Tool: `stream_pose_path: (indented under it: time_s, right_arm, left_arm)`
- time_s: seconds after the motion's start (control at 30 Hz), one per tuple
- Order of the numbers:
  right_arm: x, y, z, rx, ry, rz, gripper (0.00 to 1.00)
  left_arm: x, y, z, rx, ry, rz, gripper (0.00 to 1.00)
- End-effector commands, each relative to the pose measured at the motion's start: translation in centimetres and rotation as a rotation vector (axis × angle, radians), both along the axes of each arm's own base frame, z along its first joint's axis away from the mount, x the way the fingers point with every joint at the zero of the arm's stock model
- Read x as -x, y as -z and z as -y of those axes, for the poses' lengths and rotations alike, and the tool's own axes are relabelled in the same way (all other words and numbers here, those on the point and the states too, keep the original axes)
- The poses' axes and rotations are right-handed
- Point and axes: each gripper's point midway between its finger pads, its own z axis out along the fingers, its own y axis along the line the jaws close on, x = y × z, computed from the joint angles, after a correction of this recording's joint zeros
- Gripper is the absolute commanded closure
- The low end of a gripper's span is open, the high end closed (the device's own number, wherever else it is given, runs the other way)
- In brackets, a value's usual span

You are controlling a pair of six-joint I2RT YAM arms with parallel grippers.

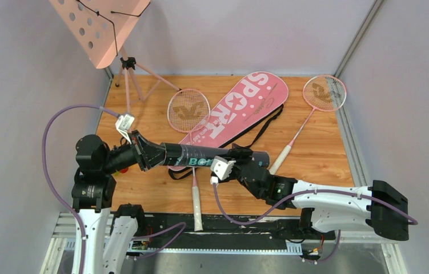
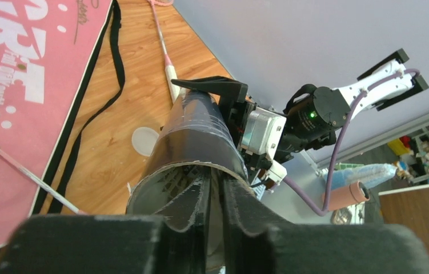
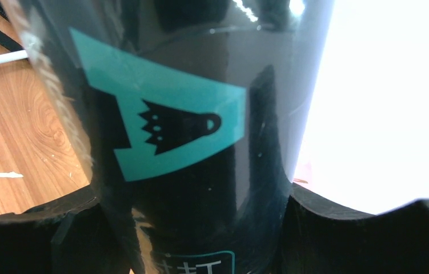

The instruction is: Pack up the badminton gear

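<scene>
The black tube [image 1: 200,154] hangs tilted over the near end of the pink "SPORT" bag [image 1: 240,105], held between both grippers. My left gripper [image 1: 160,154] is shut on the rim of its open end [image 2: 189,165], one finger inside, and appears in the left wrist view [image 2: 219,194]. My right gripper [image 1: 239,155] is shut round the tube's body, on the teal shuttlecock label [image 3: 166,125], and appears in the right wrist view [image 3: 192,228]. One pink racket [image 1: 189,111] lies left of the bag, the other [image 1: 325,92] at far right. No shuttlecocks are in view.
The pink perforated music stand [image 1: 97,23] stands on tripod legs at the back left. The bag's black strap [image 1: 257,128] trails over the wooden table [image 1: 326,154]. A small white disc [image 2: 143,140] lies on the table under the tube. Grey walls close in both sides.
</scene>
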Motion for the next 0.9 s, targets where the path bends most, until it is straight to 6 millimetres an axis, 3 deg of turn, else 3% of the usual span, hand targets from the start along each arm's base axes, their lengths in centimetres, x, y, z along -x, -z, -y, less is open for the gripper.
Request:
stream_pose_path:
  time_s: [0.0,0.1,0.2,0.53,0.87]
  right_arm:
    - [1.0,-4.1,-2.3,-0.169,-0.086,0.046,0.8]
    - [1.1,-3.7,-1.7,-0.156,-0.08,0.043,0.81]
    - [1.2,-3.5,-1.1,-0.149,-0.073,0.042,0.81]
    - [1.6,-1.8,0.5,-0.137,-0.042,-0.014,0.81]
    - [2.1,-2.7,2.1,-0.218,-0.021,-0.033,0.82]
  left_arm:
    - [-0.5,-0.2,-0.8,-0.058,-0.069,0.023,0.74]
    - [-0.3,-0.9,-1.1,-0.088,-0.093,0.045,0.57]
    - [0.2,-2.0,-1.2,-0.089,-0.106,0.068,0.48]
    - [1.7,-5.7,-1.6,-0.08,-0.163,0.176,0.48]
    - [0.4,-4.7,-2.2,-0.111,-0.201,0.147,0.48]
